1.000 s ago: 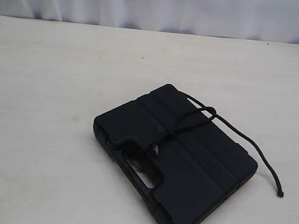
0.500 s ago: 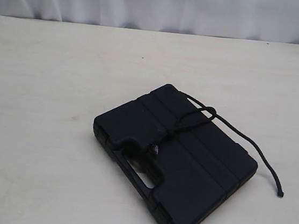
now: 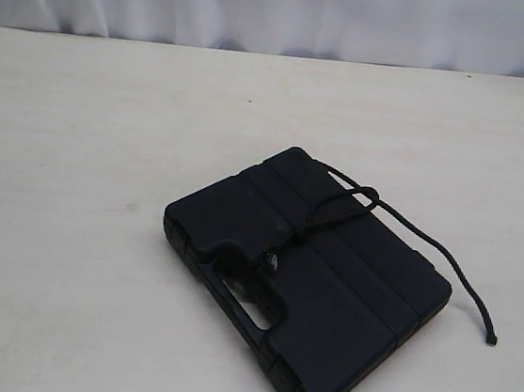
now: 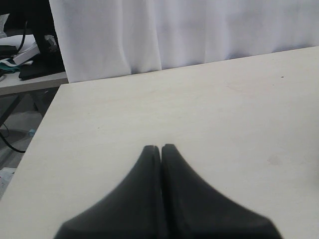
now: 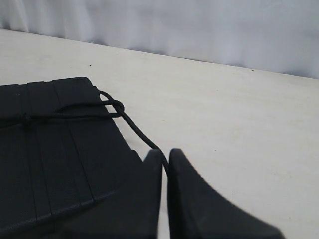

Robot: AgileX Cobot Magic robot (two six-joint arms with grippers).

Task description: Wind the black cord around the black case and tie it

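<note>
Black moulded plastic: the black case (image 3: 334, 308) lies flat on the pale table (image 3: 96, 158), set askew, lid up, with its handle cut-out on the side toward the camera. Its near corner sits close to the lower border of the exterior view. Bare tabletop is open to the left of the case and behind it, up to the far edge, where a white curtain (image 3: 265, 7) hangs. To the right there is a narrower strip of table.

The black cord (image 3: 431, 248) crosses the lid widthwise. It bunches in a knot-like tangle near the handle cut-out and forms a small loop at the far rim. One free tail runs off the right side of the case and ends loose on the table, apart from the case wall.

Count: one case, one cord, two grippers.

The left gripper (image 4: 160, 148) hangs over bare table near a side edge, fingers pressed together, holding nothing. The right gripper (image 5: 165, 152) is just beside the case corner, fingers together. The cord tail passes behind its tips, and no grip on it is seen.
</note>
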